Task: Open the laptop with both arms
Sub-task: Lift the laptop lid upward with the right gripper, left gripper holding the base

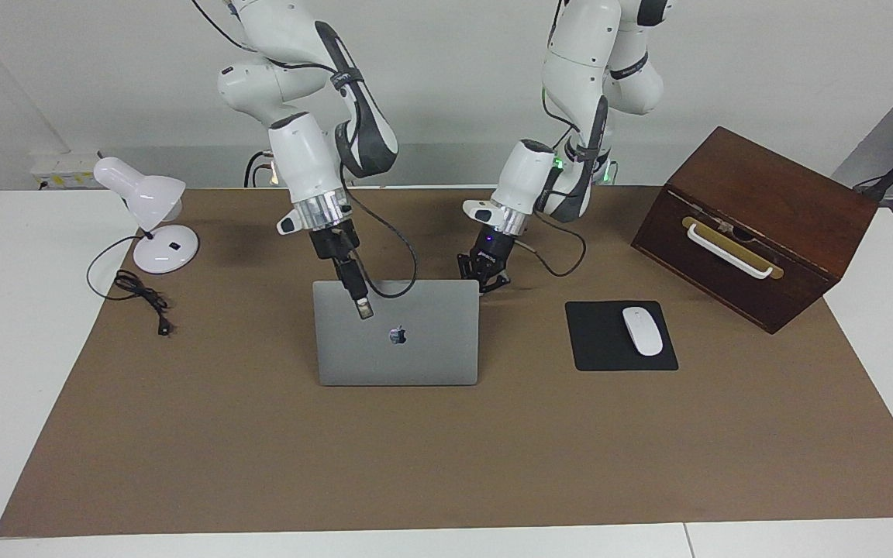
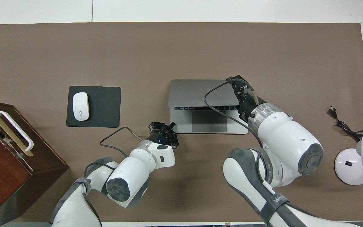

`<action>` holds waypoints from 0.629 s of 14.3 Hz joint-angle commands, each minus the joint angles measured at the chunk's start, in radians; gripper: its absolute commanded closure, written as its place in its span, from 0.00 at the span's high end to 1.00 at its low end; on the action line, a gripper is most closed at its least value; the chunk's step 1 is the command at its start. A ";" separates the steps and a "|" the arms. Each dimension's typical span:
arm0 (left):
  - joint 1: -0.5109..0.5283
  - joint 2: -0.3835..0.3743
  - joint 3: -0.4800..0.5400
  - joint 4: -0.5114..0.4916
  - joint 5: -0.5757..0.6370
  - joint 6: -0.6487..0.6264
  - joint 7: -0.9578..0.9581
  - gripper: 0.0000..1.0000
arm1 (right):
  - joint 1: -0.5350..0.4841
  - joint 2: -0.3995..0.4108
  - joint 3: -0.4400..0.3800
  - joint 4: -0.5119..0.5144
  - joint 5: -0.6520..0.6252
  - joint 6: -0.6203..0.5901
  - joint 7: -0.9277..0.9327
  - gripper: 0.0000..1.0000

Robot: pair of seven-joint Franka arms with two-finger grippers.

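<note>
Open over the lid's upper edge, toward the right arm's end, hangs over the laptop (image 1: 415,349) (image 2: 200,91) slantwise: right gripper (image 1: 363,308) (image 2: 244,90), one finger (image 1: 365,308) down the lid's outer face with the logo just beside it. Comes in from above on a bent arm, with its black cable looping over the lid.

Sits mid-table on the brown mat (image 1: 260,449), partly open: lid tilted up on its hinge, which lies along the edge farther from the robots. Shows, from overhead, the bottom row of keys (image 2: 200,108) and the grey trackpad (image 2: 209,121) below the raised lid.

Rests low at the base's corner nearest the robots, toward the left arm's end: left gripper (image 1: 484,280) (image 2: 168,126), fingertips closed together, nothing between them. Cannot tell whether pressing on the corner or just beside it.

Elsewhere, toward the left arm's end: white mouse (image 1: 642,331) on a black pad (image 1: 598,349), then a brown wooden box (image 1: 756,225) with a white handle. Toward the right arm's end: white lamp (image 1: 148,213) and its black cord (image 1: 140,291).
</note>
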 commanded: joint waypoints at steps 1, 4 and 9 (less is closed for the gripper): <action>-0.006 0.035 0.010 0.015 0.005 0.021 0.015 0.00 | -0.029 0.021 0.005 0.044 0.030 0.021 -0.036 1.00; -0.006 0.035 0.010 0.014 0.005 0.021 0.017 0.00 | -0.053 0.025 0.007 0.093 0.030 0.019 -0.057 1.00; -0.006 0.037 0.010 0.015 0.005 0.021 0.017 0.00 | -0.081 0.037 0.007 0.141 0.028 0.018 -0.059 1.00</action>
